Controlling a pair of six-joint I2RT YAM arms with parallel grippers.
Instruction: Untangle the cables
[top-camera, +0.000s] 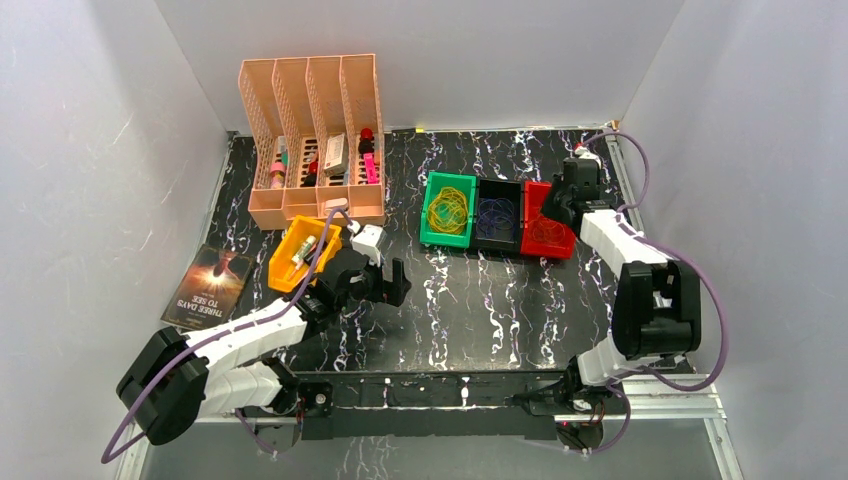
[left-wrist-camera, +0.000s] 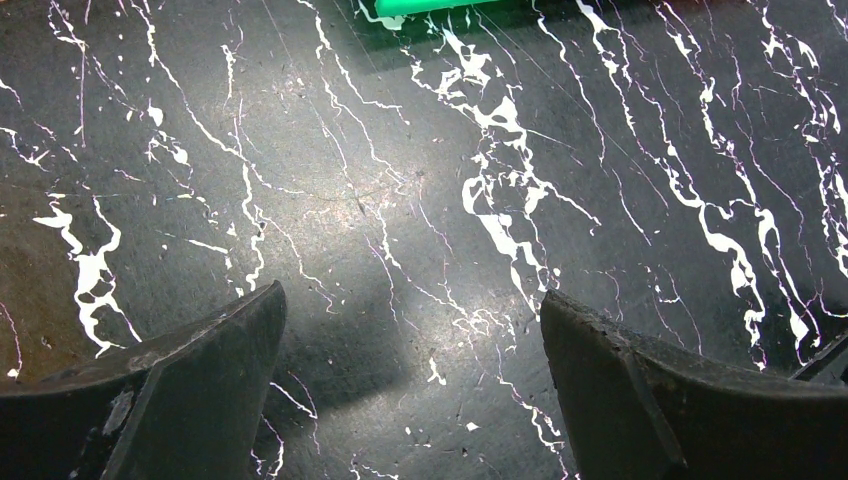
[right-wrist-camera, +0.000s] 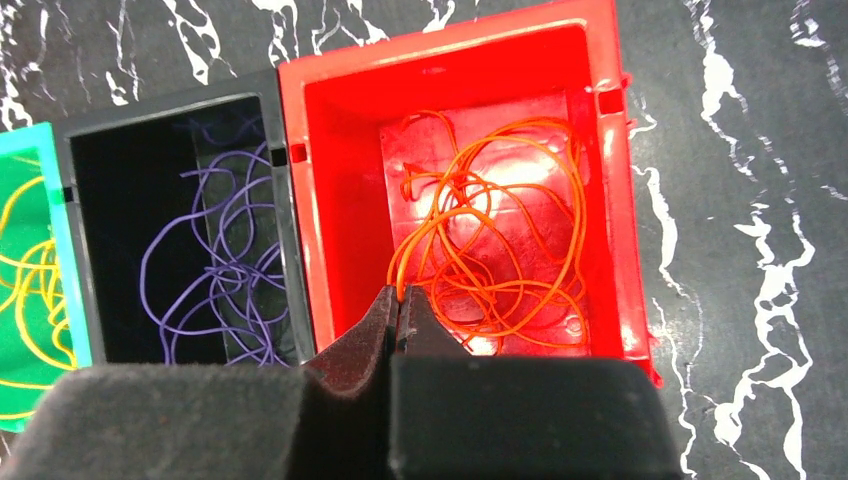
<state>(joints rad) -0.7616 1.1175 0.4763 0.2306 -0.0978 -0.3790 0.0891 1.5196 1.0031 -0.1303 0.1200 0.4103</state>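
The cables lie sorted in three bins. Orange cables (right-wrist-camera: 500, 240) lie in the red bin (right-wrist-camera: 340, 180), purple cables (right-wrist-camera: 215, 265) in the black bin (right-wrist-camera: 170, 105), yellow cables (right-wrist-camera: 25, 290) in the green bin (right-wrist-camera: 50, 140). In the top view the yellow cables (top-camera: 447, 208) sit in the green bin (top-camera: 428, 205), beside the black bin (top-camera: 496, 186) and red bin (top-camera: 547, 240). My right gripper (right-wrist-camera: 400, 295) hangs over the red bin (top-camera: 560, 205), shut, pinching an orange strand at its tips. My left gripper (top-camera: 385, 285) is open and empty over bare tabletop, also in its wrist view (left-wrist-camera: 410, 310).
A peach slotted organizer (top-camera: 312, 130) with small items stands at back left. An orange bin (top-camera: 300, 255) with a white and green tube sits beside my left arm. A book (top-camera: 208, 287) lies at the left edge. White walls close in on three sides.
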